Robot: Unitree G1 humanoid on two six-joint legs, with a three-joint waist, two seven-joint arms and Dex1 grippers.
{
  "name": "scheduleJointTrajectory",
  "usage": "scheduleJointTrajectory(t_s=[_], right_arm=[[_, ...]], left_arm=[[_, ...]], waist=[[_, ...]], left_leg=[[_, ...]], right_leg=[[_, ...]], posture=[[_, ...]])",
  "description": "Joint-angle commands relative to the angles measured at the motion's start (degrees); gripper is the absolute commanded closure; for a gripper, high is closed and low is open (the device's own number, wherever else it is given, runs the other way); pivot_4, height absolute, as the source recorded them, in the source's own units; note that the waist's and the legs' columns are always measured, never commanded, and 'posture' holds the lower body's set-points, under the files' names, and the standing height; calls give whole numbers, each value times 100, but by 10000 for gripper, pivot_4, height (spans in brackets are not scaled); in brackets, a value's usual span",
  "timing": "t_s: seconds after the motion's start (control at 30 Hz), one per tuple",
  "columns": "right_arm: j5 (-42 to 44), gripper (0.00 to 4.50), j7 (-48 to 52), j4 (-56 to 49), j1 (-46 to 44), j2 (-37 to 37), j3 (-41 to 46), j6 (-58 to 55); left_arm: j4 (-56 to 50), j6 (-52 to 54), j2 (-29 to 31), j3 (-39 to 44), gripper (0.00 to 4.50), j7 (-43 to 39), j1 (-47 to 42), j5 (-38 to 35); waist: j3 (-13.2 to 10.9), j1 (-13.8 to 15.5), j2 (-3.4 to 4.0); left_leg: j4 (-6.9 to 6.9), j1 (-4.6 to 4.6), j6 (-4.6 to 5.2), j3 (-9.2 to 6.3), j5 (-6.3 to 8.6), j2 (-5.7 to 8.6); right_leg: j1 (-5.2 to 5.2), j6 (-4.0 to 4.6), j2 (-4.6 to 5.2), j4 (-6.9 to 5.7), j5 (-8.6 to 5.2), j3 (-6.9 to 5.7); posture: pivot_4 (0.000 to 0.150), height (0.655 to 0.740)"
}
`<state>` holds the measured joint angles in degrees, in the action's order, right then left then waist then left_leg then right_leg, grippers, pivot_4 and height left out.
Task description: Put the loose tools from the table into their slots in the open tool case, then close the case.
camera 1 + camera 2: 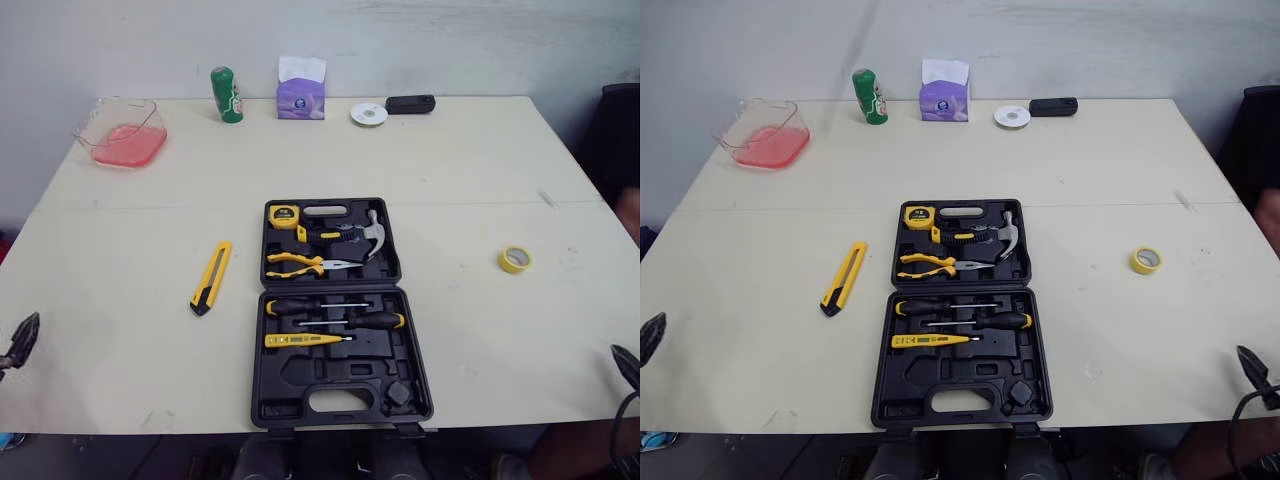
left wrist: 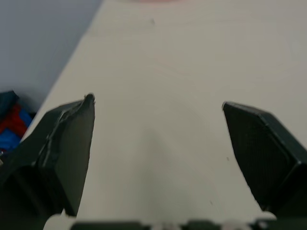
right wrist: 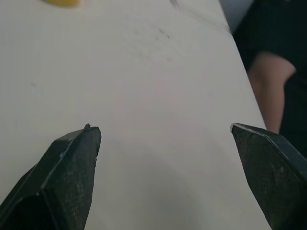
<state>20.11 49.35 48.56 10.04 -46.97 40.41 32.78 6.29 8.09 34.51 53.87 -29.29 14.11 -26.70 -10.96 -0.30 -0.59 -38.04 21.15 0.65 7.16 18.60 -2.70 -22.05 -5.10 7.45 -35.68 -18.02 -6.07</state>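
The black tool case (image 1: 405, 385) lies open at the table's front middle. Its far half holds a tape measure (image 1: 284, 215), a hammer (image 1: 370, 232) and pliers (image 1: 300, 264). Its near half holds screwdrivers (image 1: 335, 312) and a yellow tester pen (image 1: 305, 340), with several bare slots. A yellow utility knife (image 1: 211, 277) lies loose left of the case. A yellow tape roll (image 1: 514, 259) lies to its right. My left gripper (image 2: 158, 101) hovers open over bare table near the front left edge. My right gripper (image 3: 162, 127) is open over the front right edge.
Along the far edge stand a clear container of pink liquid (image 1: 120, 132), a green can (image 1: 227, 95), a purple tissue box (image 1: 301, 90), a white disc (image 1: 369, 114) and a black device (image 1: 410, 104). A person's arm (image 3: 268, 81) is just beyond the table's right edge.
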Motion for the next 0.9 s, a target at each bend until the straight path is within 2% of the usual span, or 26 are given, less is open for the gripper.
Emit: scheduleJointTrajectory(t_s=[0.03, 0.17, 0.5, 0.63, 0.77, 0.9], right_arm=[[-141, 0, -473, 524, 235, -273, 205, 373], [-203, 0, -854, 849, 225, -314, 124, 543], [-51, 0, -549, 739, -221, -177, -69, 740], [383, 0, 153, 247, -492, 47, -155, 721], [640, 0, 513, -392, -728, 235, -337, 227], [843, 0, 867, -1099, -828, 379, -614, -303]], left_arm=[[164, 64, -35, 305, 288, 633, 41, 48], [169, 111, -37, 146, 288, 929, 93, 215], [31, 176, 71, -136, 288, 805, 52, 176], [-279, 162, 35, -237, 288, 684, 22, 48], [-588, -264, -5, -362, 288, 513, 33, 143], [-882, -222, -31, -578, 288, 258, 102, 36]], waist=[[0, -10, 1], [10, -29, -14], [11, -147, -15], [14, -142, -21], [13, -135, -19], [13, -132, -19]], left_leg=[[1, -1, -2, 1, 1, 0], [2, -3, -5, 1, 2, -2], [4, -4, -25, 3, -2, -4], [4, -4, -25, 3, -2, -5], [4, -3, -25, 4, -2, -4], [4, -3, -24, 3, -2, -5]], right_leg=[[0, 0, 0, 1, 0, 1], [1, 0, -1, 2, 0, 1], [1, 0, -2, 3, 0, 2], [2, 0, -3, 3, 0, 2], [1, 0, -1, 2, 0, 3], [0, 0, -1, 2, 0, 3]], posture=[[1500, 7400], [1500, 7400], [1500, 7400], [1500, 7400], [1500, 7400], [1500, 7400]])
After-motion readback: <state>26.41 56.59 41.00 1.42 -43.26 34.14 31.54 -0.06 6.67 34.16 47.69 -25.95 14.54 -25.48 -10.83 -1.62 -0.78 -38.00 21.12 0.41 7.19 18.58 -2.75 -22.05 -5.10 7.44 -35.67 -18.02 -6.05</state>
